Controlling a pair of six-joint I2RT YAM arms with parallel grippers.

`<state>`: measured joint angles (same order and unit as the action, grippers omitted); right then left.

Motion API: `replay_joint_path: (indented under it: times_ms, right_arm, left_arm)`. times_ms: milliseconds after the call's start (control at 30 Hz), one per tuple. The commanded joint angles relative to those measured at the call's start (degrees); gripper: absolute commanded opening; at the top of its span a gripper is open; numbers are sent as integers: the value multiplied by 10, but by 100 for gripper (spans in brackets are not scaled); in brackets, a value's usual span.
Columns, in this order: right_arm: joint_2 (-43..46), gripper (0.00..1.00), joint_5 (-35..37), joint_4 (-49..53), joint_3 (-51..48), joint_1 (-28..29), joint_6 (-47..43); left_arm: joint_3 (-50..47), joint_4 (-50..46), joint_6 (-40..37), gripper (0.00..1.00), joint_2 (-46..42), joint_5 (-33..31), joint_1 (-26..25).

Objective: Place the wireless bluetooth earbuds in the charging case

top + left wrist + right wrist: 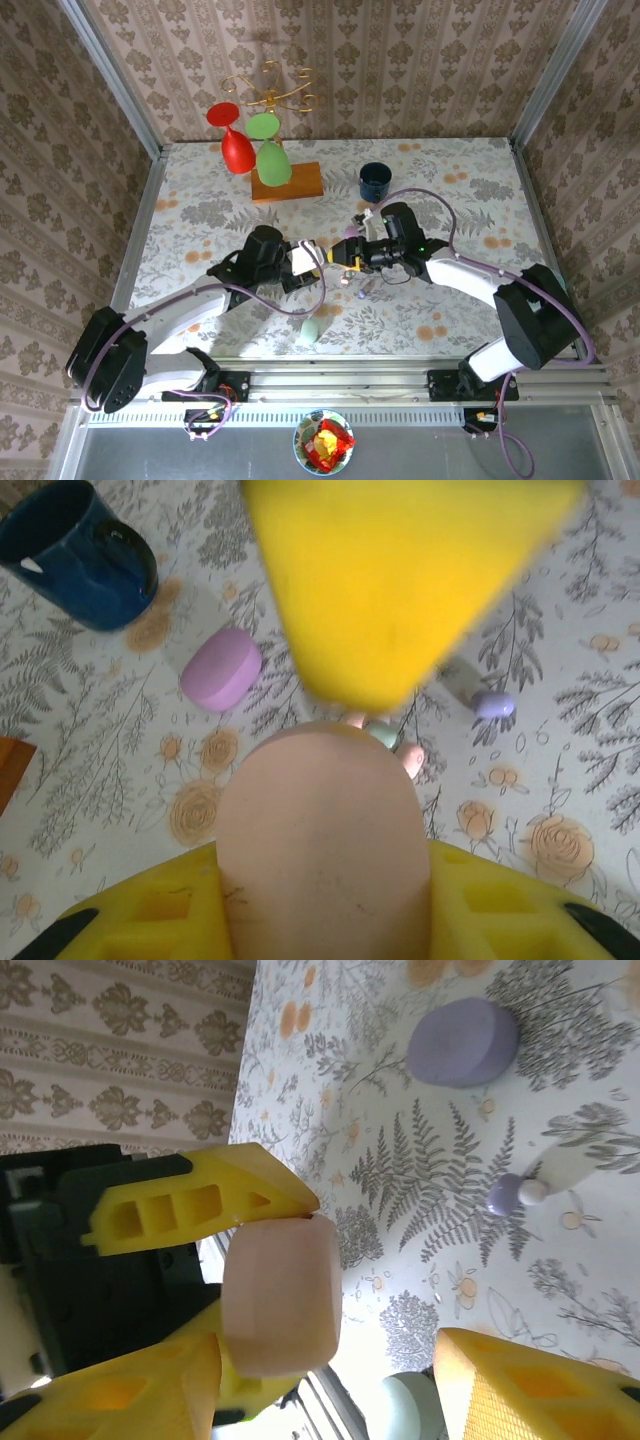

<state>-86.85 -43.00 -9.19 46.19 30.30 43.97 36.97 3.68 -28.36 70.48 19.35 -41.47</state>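
Observation:
A pale pink oval charging case (320, 840) is clamped between the yellow fingers of my left gripper (320, 885), above the middle of the table (450, 190). My right gripper (330, 1348) stands open right beside it, one yellow finger (110, 1390) next to the pink case (282, 1295) and the other finger (540, 1390) well apart. In the top view the left gripper (298, 260) and right gripper (345, 254) nearly meet. Tiny earbuds lie on the cloth below: a lilac one (493, 704), a pink one (412, 758) and a mint one (383, 734), partly hidden by the case.
A lilac case (222, 668) lies closed near a dark blue mug (80, 555). A mint case (312, 328) sits close to the front edge. At the back, red and green glasses (255, 150) hang upside down from a gold rack with a wooden base (290, 182).

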Motion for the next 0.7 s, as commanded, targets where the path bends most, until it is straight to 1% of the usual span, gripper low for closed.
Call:
replay_joint_path:
  times_ms: [0, 200, 333, 467, 533, 567, 633, 667]
  right_arm:
    - [-11, 59, -14, -26, 18, 5, 14]
    - [-19, 50, -14, -33, 20, 5, 17]
    - [-19, 40, -14, -31, 23, 6, 16]
    - [-23, 27, -15, -29, 24, 5, 14]
    - [-23, 22, -16, -29, 24, 5, 13]
    - [-21, 21, -16, -29, 24, 5, 13]
    - [-17, 20, -16, -28, 23, 4, 13]
    - [-14, 20, -16, -28, 23, 3, 13]
  left_arm:
    - [-7, 26, 14, 27, -14, 30, 6]
    - [-8, 10, 5, 28, -17, 44, 6]
    - [-10, 4, 2, 28, -17, 46, 7]
    - [-9, -1, 0, 29, -18, 52, 8]
    - [-11, 0, -1, 30, -19, 53, 8]
    - [-12, 3, -1, 31, -20, 52, 8]
    - [-18, 10, 1, 38, -25, 50, 11]
    - [-20, 19, 6, 48, -29, 48, 13]
